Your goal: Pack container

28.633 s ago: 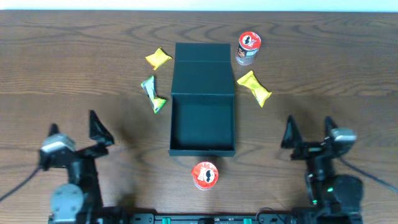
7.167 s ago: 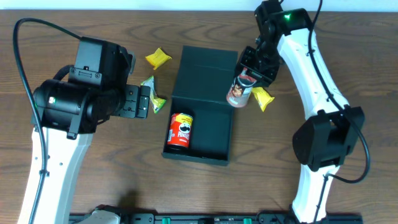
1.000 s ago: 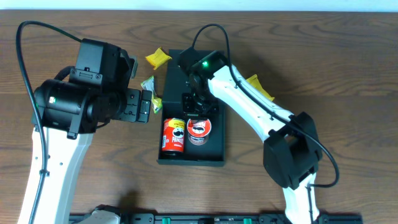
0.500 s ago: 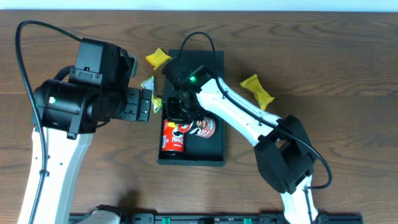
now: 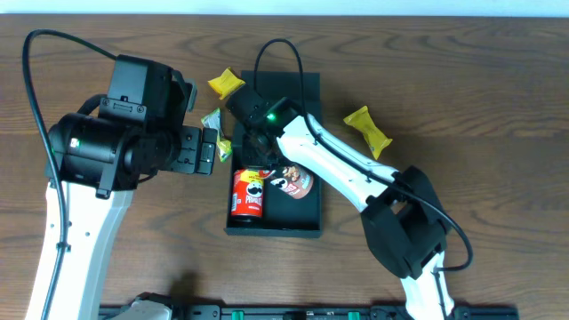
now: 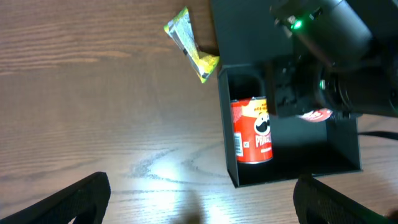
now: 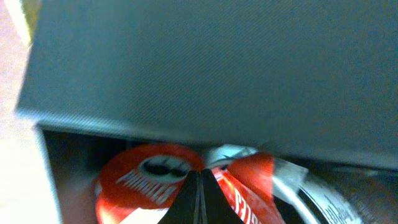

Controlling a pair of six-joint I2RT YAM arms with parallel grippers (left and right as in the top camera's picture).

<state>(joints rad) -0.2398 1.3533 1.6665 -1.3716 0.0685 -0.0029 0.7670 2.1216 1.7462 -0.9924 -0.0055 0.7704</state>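
The container (image 5: 272,229), a dark teal box, lies open at mid-table with its flap lid (image 5: 304,85) folded back. One red chip can (image 5: 248,193) lies along its left wall, and a second can (image 5: 292,180) lies tilted beside it. My right gripper (image 5: 260,163) reaches down into the box. In the right wrist view the right gripper (image 7: 199,186) is shut and empty, its tips between the first can (image 7: 148,177) and the second can (image 7: 256,180), under the lid (image 7: 217,74). My left gripper (image 6: 202,205) hangs open over bare wood left of the box (image 6: 227,149).
A yellow packet (image 5: 225,84) lies off the box's far left corner and another (image 5: 367,127) to its right. A green-and-yellow packet (image 5: 213,120) lies against the left side, close to my left arm (image 5: 116,142). The right arm (image 5: 347,173) crosses the box diagonally.
My shut right gripper has swept left across the box. The second can has tipped from upright to tilted beside the first. The left arm has not moved.
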